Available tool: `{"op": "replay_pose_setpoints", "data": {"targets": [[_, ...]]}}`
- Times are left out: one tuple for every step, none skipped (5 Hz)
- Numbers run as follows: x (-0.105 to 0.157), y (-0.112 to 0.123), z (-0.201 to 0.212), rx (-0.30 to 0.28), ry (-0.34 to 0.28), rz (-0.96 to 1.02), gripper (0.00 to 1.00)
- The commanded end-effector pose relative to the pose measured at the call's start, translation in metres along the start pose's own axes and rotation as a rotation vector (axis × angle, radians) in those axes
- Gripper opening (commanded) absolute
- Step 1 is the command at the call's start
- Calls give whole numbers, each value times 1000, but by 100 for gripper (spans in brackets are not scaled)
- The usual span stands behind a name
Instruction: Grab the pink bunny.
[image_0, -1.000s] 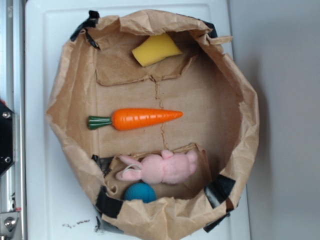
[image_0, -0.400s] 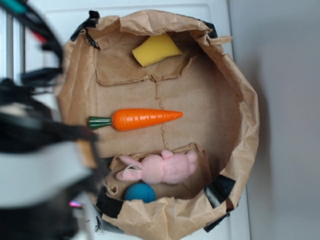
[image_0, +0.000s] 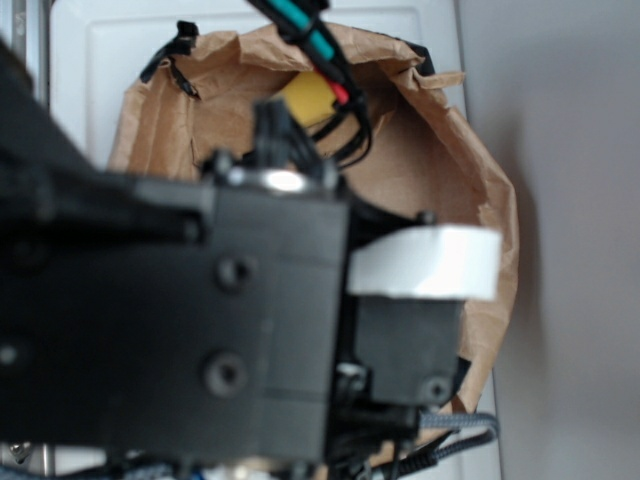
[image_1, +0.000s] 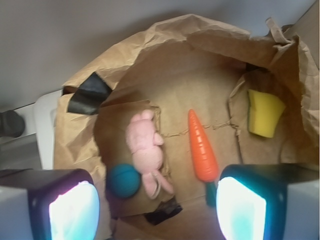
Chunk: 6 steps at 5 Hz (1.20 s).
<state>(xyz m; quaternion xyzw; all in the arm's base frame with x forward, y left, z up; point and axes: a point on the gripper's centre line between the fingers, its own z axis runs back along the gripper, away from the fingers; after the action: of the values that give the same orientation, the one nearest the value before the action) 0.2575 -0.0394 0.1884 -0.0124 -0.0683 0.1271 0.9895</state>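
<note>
Pink bunny (image_1: 145, 150) lying on floor of brown paper bag (image_1: 165, 45), long axis running toward and away from wrist camera, ears at near end, blue ball (image_1: 123, 180) touching its side. Orange carrot (image_1: 201, 147) just beside, roughly parallel. Gripper (image_1: 157, 212) above and short of bunny, spread wide, empty, touching nothing. Bunny slightly left of centreline between pads.

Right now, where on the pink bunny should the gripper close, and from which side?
Probably from above, across the pink bunny's plump body: it lies flat on the bag floor, ears thin and floppy. The blue ball crowds one side near its head. The gripper is open.
</note>
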Motion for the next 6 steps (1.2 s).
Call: {"op": "replay_pose_setpoints", "data": {"targets": [[8, 1, 17, -22, -56, 15, 100], [27, 13, -24, -15, -93, 25, 100], [14, 26, -35, -39, -108, -16, 100], [0, 31, -53, -27, -98, -39, 100], [-5, 17, -73, -33, -65, -79, 100], [0, -3, -89, -4, -73, -34, 100]]}}
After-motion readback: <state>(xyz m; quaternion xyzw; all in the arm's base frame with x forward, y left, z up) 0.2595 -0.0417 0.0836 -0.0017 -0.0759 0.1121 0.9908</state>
